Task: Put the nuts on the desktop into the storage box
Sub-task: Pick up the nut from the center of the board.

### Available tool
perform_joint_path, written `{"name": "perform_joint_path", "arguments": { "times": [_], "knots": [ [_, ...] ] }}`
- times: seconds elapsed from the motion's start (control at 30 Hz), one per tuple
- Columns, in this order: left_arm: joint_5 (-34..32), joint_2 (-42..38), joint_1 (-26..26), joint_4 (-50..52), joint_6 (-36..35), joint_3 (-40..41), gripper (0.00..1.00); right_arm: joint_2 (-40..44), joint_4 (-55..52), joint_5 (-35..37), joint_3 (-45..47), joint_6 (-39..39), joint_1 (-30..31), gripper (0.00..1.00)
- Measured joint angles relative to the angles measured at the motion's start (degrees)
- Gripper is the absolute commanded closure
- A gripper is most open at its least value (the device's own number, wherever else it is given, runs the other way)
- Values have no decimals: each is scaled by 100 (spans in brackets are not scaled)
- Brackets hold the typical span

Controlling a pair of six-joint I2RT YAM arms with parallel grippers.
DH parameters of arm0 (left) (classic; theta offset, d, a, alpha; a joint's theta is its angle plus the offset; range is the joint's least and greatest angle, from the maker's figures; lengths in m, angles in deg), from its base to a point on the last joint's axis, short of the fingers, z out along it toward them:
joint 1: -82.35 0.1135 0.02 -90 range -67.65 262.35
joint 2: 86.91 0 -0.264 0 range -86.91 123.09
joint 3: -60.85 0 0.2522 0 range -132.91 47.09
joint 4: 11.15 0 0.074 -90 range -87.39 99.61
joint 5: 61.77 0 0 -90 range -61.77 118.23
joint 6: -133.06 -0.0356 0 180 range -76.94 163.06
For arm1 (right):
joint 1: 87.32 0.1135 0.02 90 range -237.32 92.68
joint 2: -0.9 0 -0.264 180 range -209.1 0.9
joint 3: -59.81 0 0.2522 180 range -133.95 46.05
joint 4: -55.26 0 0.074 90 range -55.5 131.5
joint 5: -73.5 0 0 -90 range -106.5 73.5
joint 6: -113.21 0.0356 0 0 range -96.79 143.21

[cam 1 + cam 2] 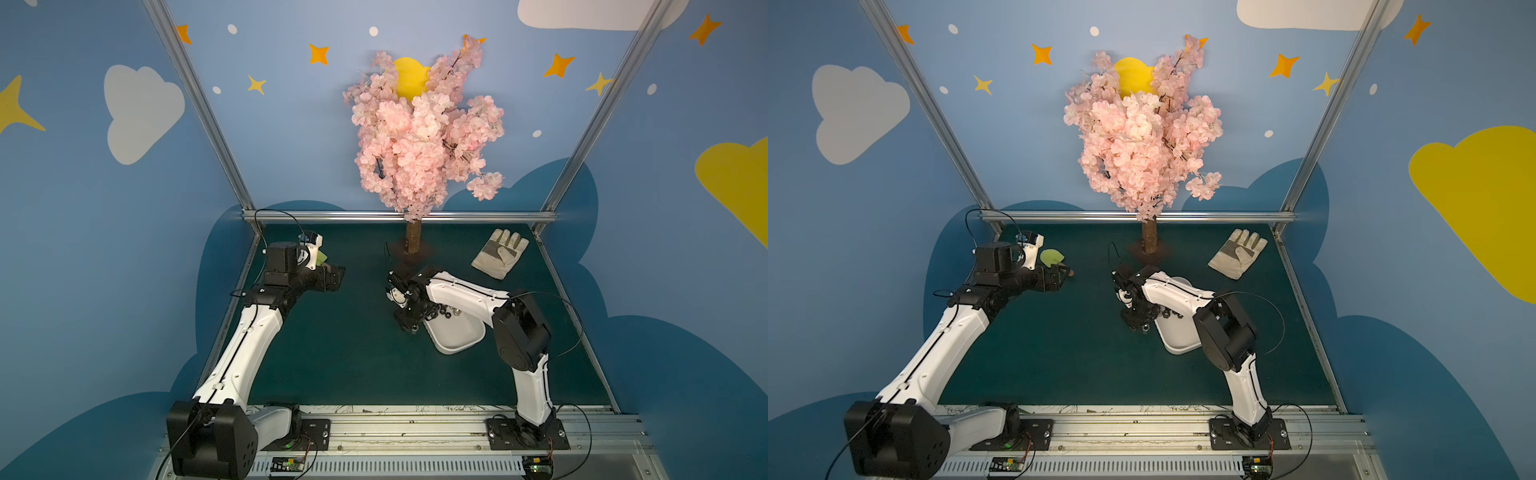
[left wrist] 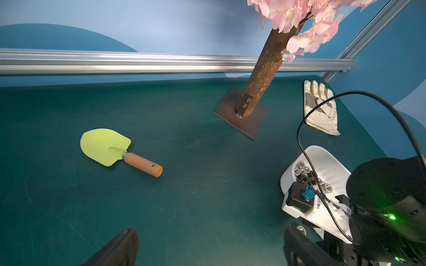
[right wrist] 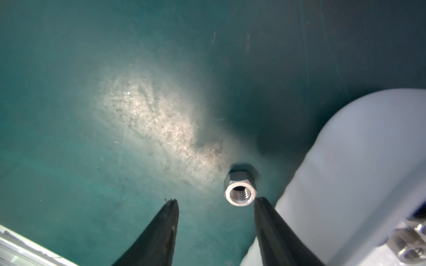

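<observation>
In both top views my right claw (image 1: 409, 326) points down at the tabletop (image 1: 332, 365), right beside the white storage box (image 1: 459, 338). Some nuts (image 1: 448, 311) already lie in the box, at the end under my arm. In a top view, 1 nut (image 1: 1145, 329) sits on the tabletop by the claw tips. My left claw (image 1: 336, 277) waits well apart, near the trowel (image 1: 1051, 256), I think to keep out of the way. The work glove (image 1: 500, 253) and the blossom tree (image 1: 414, 243) stand far back.

In the left wrist view, the left claw's fingers (image 2: 119, 248) stand wide with nothing between them. There is lots of bare tabletop between the trowel and the box.

In the right wrist view, the right claw is partly open and holds nothing. The nut stands with its hole up, just past the tips. It is right at the finger (image 3: 265, 218) on the box side, not between the 2 fingers. The box wall is close behind that finger, so there is little room there. The other side is all open. I think I must shift a bit toward the box to get the nut in the middle.
</observation>
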Motion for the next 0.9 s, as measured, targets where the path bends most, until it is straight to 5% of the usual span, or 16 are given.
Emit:
{"name": "perform_joint_path", "arguments": {
  "times": [0.43, 0.63, 0.9],
  "knots": [
    [-20, -20, 0, 0, 0, 2, 0, -234, -31, 269, 52, 81, 11, 43],
    [-39, -20, 0, 0, -2, 2, 0, -367, 37, 188, 195, 138, 48, 72],
    [-90, -28, 0, 2, -4, 2, 0, -299, 105, 94, 271, 212, 101, 89]
  ]
}}
